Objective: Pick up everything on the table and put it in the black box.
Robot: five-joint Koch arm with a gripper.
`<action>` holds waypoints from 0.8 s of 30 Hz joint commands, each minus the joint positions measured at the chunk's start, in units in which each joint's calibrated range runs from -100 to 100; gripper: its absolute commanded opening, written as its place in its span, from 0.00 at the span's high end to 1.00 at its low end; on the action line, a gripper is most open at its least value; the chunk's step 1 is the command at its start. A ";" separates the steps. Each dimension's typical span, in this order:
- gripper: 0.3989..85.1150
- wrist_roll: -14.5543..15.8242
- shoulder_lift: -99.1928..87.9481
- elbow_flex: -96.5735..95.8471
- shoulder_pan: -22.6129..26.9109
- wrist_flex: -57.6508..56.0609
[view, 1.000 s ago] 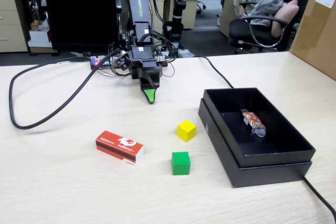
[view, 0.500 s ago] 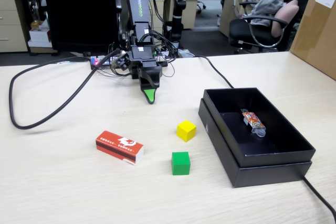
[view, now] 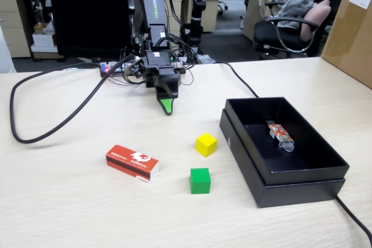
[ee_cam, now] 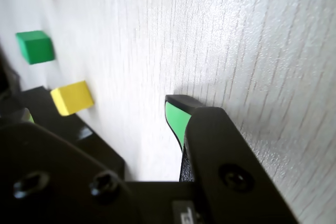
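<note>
From the fixed view I see the arm folded low at the far side of the table (view: 70, 207), gripper (view: 167, 107) pointing down toward the near side, its green tip just over or on the wood. Jaw state: I cannot tell, since only one green-faced tip shows in either view; the wrist view gives one finger (ee_cam: 176, 119) over bare table and nothing gripped that I can see. Red carton (view: 132, 162) lies flat at near left, well apart from the gripper. Yellow cube (view: 206, 144) sits right of centre, near the box but not touching it. Green cube (view: 200, 180) is just nearer than the yellow one, a gap between them. Black box (view: 273, 193) stands at right, long axis running near to far, with a snack packet (view: 280, 134) on its floor. A thick black cable (view: 35, 137) loops across the far left of the table. In the wrist view the cubes and a corner of the carton show at left, the box's edge beside the yellow cube.
</note>
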 commanded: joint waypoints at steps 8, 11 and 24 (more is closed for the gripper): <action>0.43 0.63 2.27 42.62 1.51 -50.00; 0.43 0.59 6.29 52.87 2.64 -54.92; 0.44 -2.05 52.76 110.35 3.96 -88.27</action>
